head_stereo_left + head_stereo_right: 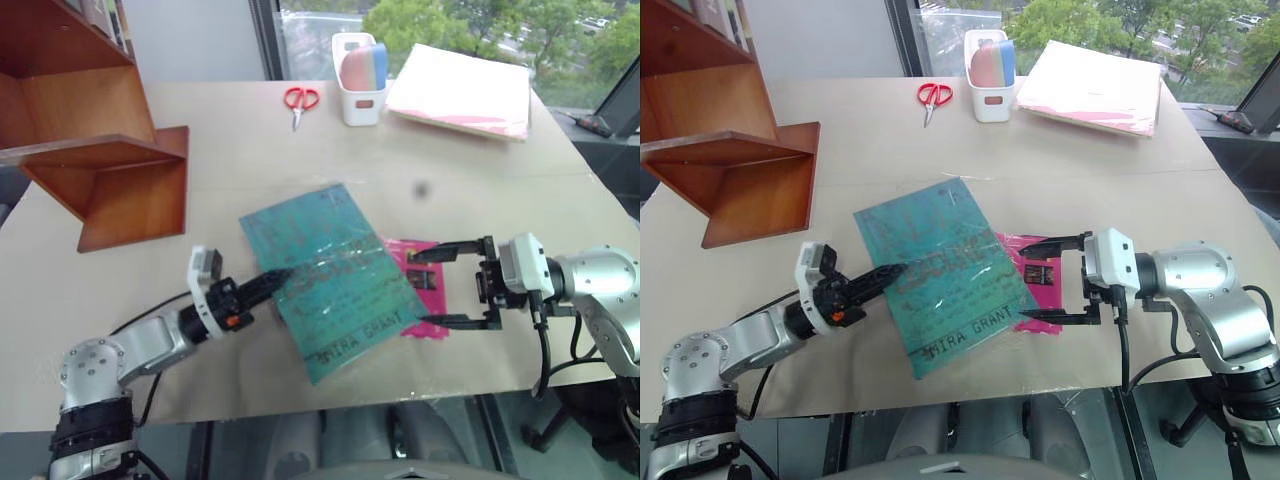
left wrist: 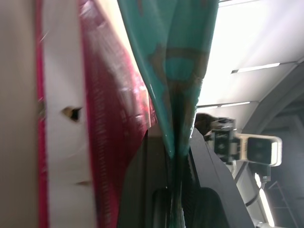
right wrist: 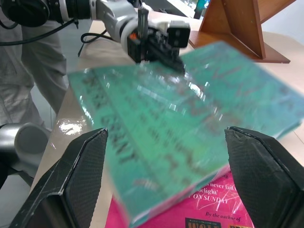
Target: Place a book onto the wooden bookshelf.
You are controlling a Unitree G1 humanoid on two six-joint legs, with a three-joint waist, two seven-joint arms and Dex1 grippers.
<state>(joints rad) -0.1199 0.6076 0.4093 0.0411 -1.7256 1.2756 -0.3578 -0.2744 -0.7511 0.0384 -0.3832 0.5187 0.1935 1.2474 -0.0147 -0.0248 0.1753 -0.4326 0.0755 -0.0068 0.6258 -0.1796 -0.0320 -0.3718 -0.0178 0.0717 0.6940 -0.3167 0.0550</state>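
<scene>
On the tan tabletop (image 1: 230,130), left to right: one wooden bookshelf (image 1: 110,160), reddish-brown, flat boards with angled side panels; one left gripper (image 1: 277,279), fingers pressed together, pinching the left edge of the book (image 1: 335,275); one teal glossy paperback, rectangular, long axis running from far-left to near-right, "MIRA GRANT" edge nearest the robot, overlapping one magenta-pink book (image 1: 420,280); one right gripper (image 1: 428,287), fingers spread, straddling the pink book's right side. Farther back: one pair of red-handled scissors (image 1: 300,100), one white container (image 1: 360,80), one pink-and-white folder (image 1: 462,90).
</scene>
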